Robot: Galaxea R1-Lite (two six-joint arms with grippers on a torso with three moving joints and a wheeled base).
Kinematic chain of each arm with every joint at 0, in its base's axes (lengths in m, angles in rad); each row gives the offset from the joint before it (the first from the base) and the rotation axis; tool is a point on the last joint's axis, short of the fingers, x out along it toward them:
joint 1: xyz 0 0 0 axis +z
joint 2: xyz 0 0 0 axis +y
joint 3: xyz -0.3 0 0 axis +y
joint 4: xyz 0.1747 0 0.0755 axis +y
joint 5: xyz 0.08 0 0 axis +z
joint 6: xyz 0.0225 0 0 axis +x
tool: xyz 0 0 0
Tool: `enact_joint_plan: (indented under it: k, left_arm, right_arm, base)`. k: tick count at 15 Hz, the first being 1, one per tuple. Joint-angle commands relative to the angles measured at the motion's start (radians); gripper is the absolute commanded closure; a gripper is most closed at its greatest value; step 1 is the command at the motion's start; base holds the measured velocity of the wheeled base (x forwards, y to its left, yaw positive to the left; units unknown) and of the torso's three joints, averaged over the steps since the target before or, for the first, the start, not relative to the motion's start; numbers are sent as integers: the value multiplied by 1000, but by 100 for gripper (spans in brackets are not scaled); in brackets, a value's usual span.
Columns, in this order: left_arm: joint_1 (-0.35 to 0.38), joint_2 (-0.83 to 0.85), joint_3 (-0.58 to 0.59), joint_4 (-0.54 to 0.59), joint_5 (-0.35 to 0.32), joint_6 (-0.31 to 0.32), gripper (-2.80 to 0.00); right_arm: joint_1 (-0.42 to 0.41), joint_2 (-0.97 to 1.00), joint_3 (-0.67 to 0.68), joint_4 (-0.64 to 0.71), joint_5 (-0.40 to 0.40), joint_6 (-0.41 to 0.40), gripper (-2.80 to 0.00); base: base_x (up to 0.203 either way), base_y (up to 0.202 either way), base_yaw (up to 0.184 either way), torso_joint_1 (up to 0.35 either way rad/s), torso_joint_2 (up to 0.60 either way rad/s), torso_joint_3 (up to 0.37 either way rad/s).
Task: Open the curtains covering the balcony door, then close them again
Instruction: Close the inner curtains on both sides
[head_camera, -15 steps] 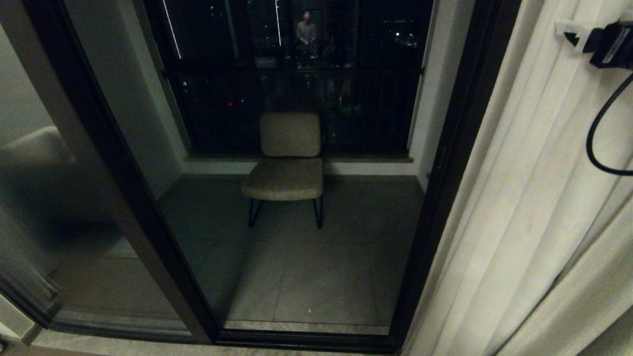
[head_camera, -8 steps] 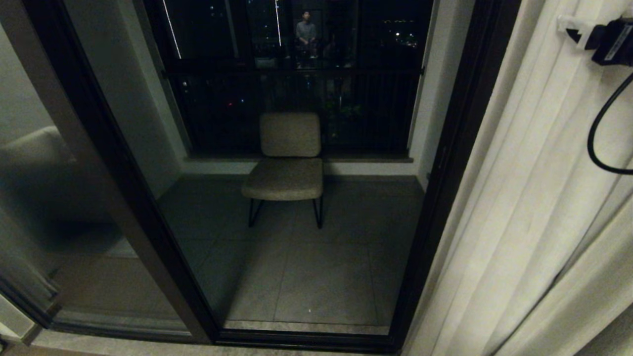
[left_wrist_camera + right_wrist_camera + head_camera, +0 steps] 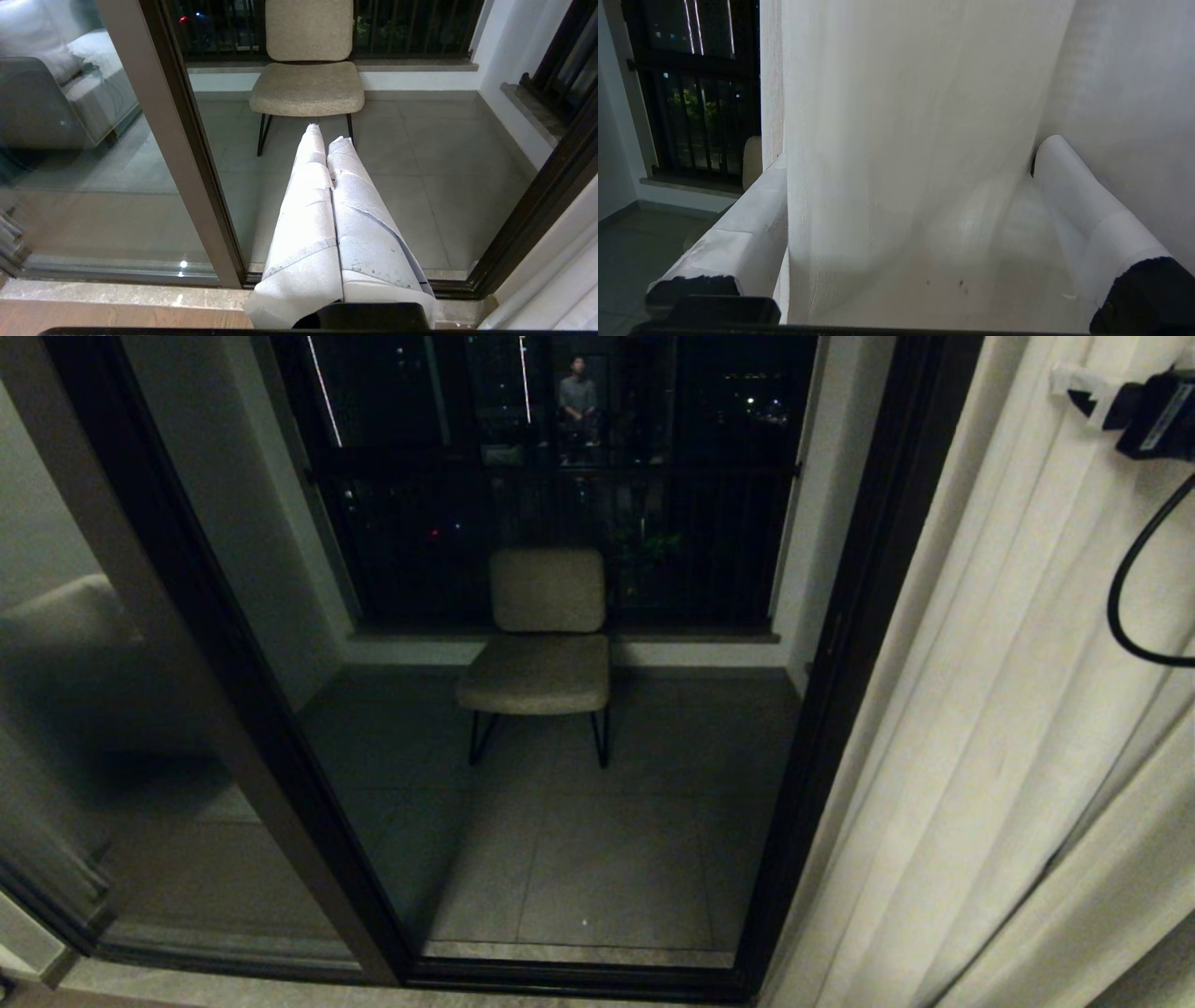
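Right gripper [image 3: 906, 154] raised high with fingers [image 3: 1069, 186] spread wide; left gripper [image 3: 329, 140] parked, fingers pressed together.

Curtain [image 3: 1008, 728]: cream cloth, matt, finely woven, slightly sheer. Door [image 3: 845, 644]: glossy glass in a dark smooth frame. Chair [image 3: 546, 644]: coarse beige fabric, thin black metal legs. Floor [image 3: 597, 859]: matt grey tile.

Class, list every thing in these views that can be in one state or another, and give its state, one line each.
curtain: drawn aside to the right, glass uncovered.
balcony door: dark frame and panes fully exposed.
right pincer: open, fingers either side of a curtain fold, not closed on it.
left pincer: shut, holding nothing, pointing at the balcony.
chair: upright on the balcony, unoccupied.
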Motion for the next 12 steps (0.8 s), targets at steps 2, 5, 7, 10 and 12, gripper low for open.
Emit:
enact_joint_plan:
  k: [2, 5, 7, 10, 12]
  left_arm:
    - [0, 0, 0, 0, 1, 1, 0]
    - [0, 0, 0, 0, 1, 0, 0]
    - [0, 0, 0, 0, 1, 1, 0]
    - [0, 0, 0, 0, 1, 1, 0]
    - [0, 0, 0, 0, 1, 0, 0]
  right_arm:
    - [3, -2, 2, -4, 2, -1, -280]
    - [5, 1, -1, -4, 3, 1, -280]
    - [5, 1, 1, -4, 3, 1, -280]
    - [8, 3, 5, -4, 3, -2, 0]
    - [10, 7, 2, -4, 3, -1, 0]
  base:
    - [0, 0, 0, 0, 0, 0]
    - [0, 0, 0, 0, 0, 0]
    - [0, 0, 0, 0, 0, 0]
    - [0, 0, 0, 0, 0, 0]
    - [0, 0, 0, 0, 0, 0]
